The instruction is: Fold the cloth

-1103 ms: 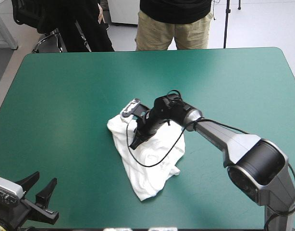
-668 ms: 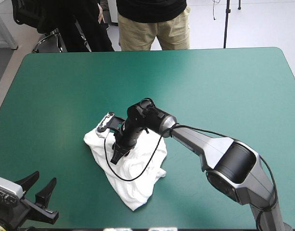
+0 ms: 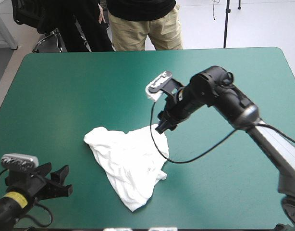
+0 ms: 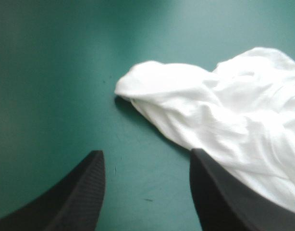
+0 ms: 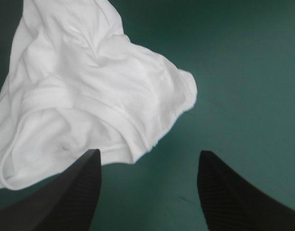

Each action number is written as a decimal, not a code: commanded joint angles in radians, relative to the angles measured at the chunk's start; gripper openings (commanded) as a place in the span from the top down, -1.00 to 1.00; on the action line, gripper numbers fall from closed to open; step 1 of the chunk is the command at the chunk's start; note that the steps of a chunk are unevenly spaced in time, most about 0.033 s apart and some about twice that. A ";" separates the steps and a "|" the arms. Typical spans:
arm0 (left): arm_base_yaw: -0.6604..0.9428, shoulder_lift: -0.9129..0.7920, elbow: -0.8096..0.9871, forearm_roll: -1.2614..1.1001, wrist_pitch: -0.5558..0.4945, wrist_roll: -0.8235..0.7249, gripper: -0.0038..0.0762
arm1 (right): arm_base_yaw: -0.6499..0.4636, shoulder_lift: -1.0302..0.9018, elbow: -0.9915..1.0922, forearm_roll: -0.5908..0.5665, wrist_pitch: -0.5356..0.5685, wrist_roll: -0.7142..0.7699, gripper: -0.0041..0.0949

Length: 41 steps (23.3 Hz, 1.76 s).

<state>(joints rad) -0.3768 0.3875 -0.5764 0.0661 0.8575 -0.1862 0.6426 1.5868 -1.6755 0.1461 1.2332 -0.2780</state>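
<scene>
1. The T-shirt (image 3: 130, 163) lies crumpled in a rough triangle just below the centre of the high view, on the teal-green cover (image 3: 66, 86).
2. The right gripper (image 3: 163, 126) hovers over its upper right corner, fingers spread, holding nothing.
3. The left gripper (image 3: 58, 172) sits at lower left, fingers parted, apart from the T-shirt.

The right arm (image 3: 234, 103) is a bulky black wrist section of rounded housings joined to a smooth silver-grey link. The left arm (image 3: 22, 185) is black, with a yellow band (image 3: 15, 198) bearing dark markings (too small to read). The left gripper (image 3: 68, 180) and right gripper (image 3: 163, 127) each carry two broad black fingers (image 5: 75, 192), curved like fins and finely ribbed.
</scene>
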 commanded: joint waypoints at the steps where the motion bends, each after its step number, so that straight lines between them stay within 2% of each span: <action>1: -0.003 0.249 -0.064 0.005 -0.074 -0.083 -0.19 | -0.025 -0.173 0.106 -0.048 0.016 0.023 -0.22; 5: -0.003 0.573 -0.274 0.003 -0.033 -0.050 -0.19 | -0.025 -0.255 0.196 -0.065 0.016 0.023 -0.22; 10: 0.001 0.794 -0.437 0.033 0.014 -0.031 -0.19 | -0.025 -0.257 0.195 -0.073 0.016 0.021 -0.22; 15: 0.126 0.908 -0.443 -0.022 0.053 0.029 -0.19 | -0.025 -0.257 0.195 -0.098 0.016 0.021 -0.22; 17: 0.219 0.941 -0.443 -0.169 0.005 0.151 -0.19 | -0.025 -0.257 0.195 -0.098 0.014 0.021 -0.22; 20: 0.277 0.973 -0.443 -0.318 -0.043 0.279 -0.19 | -0.025 -0.257 0.195 -0.098 0.000 0.021 -0.22; 27: 0.280 1.103 -0.443 -0.297 -0.061 0.304 -0.19 | -0.025 -0.257 0.195 -0.090 -0.014 0.033 -0.22; 30: 0.278 1.177 -0.443 -0.328 -0.128 0.329 -0.14 | -0.025 -0.257 0.195 -0.092 -0.020 0.033 -0.22; 32: 0.278 1.212 -0.443 -0.363 -0.135 0.373 0.02 | -0.025 -0.257 0.195 -0.098 -0.041 0.038 -0.22; 34: 0.278 1.242 -0.443 -0.365 -0.126 0.389 0.34 | -0.025 -0.257 0.197 -0.120 -0.043 0.045 -0.22; 35: 0.278 1.254 -0.443 -0.362 -0.119 0.403 0.58 | -0.025 -0.257 0.201 -0.146 -0.034 0.061 -0.20; 37: 0.278 1.259 -0.443 -0.352 -0.119 0.410 0.94 | -0.025 -0.257 0.231 -0.180 -0.019 0.076 -0.14; 39: 0.278 1.259 -0.443 -0.352 -0.114 0.425 0.95 | -0.025 -0.257 0.293 -0.155 -0.033 0.086 -0.07; 41: 0.278 1.259 -0.443 -0.352 -0.110 0.425 0.95 | -0.025 -0.257 0.381 -0.058 -0.137 0.069 -0.07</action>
<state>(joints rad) -0.0977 1.6386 -1.0149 -0.3268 0.7857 0.2337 0.6216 1.3605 -1.3360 0.0121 1.2054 -0.1957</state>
